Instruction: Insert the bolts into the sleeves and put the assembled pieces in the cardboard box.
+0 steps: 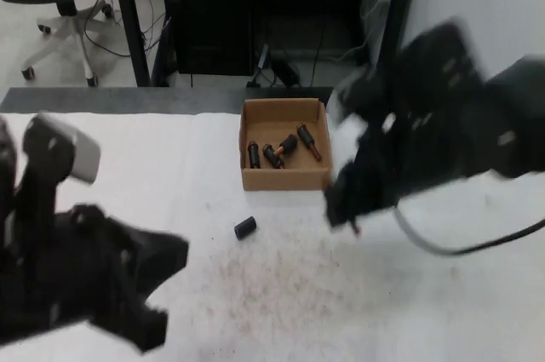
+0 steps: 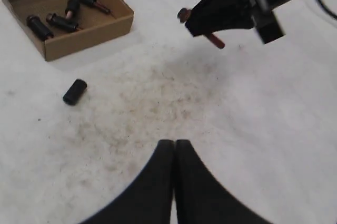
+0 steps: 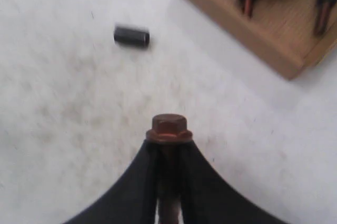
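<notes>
The left gripper (image 2: 174,144) hangs over the stained bench (image 1: 341,294) at the near side. Its two fingers are pressed together and hold nothing. Farther out, a loose black sleeve (image 1: 245,227) lies on its side on the bench, just in front of the near wall of the cardboard box (image 1: 285,180) and apart from it.

The sleeve sits between the two arms. The right gripper (image 3: 168,142) is off to the sleeve's other side and raised above the bench. It is clamped on a copper-coloured bolt (image 3: 168,127), whose hex head stands clear past the fingertips while the shank runs back between them.

Because the sleeve's long axis lies flat along the bench, its bore faces sideways rather than towards the bolt. The empty left gripper therefore looks like the one to open, pick the sleeve up and present it.

In the box beyond lie several assembled pieces (image 1: 274,156).
</notes>
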